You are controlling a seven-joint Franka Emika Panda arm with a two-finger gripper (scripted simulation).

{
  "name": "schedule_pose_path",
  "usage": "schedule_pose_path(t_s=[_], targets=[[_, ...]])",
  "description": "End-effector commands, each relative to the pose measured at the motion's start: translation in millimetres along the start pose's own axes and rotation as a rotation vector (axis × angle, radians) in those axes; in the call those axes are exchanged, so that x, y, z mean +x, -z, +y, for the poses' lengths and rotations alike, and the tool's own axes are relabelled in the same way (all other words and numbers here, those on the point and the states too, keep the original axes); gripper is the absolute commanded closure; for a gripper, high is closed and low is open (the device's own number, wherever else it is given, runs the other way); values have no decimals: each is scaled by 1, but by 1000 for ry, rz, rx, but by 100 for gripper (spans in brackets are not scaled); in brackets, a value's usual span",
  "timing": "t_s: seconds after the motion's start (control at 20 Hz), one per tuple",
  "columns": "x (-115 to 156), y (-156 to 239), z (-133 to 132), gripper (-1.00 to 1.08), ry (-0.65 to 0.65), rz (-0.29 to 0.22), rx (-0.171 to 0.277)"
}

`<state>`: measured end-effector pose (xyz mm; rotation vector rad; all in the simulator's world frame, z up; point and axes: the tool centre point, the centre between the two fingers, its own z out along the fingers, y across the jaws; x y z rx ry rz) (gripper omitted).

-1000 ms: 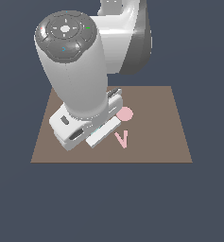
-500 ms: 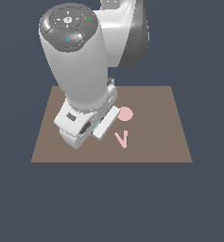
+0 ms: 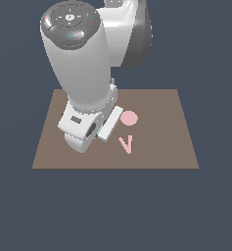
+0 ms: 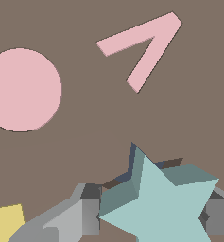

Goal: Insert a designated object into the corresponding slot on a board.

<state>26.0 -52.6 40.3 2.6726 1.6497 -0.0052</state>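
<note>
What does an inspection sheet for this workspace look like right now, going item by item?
Surface: brown board, flat, on a plain dark ground.
Job's things: teal star held between the claw's fingers, over a dark navy slot of which only an edge shows; whether it is seated cannot be told.
Clutter: pink disc, pink V-shaped piece and a yellow piece at the wrist view's edge, all lying flat.
Grippers: claw shut on the teal star; in the exterior view the arm hides it.
Cables: nothing seen.
Surroundings: nothing seen.
</note>
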Motion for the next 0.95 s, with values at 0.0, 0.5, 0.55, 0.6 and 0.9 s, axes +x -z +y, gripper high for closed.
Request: schedule_pose_path(t_s=[0.0,0.5,0.55,0.6,0.9], targets=[[0,0,0,108,8,0,0],[0,-10,0,-92,7,4,-2],[0,-10,0,-92,7,4,-2],[0,-10,0,-92,7,4,-2],[0,-10,0,-92,7,4,-2]])
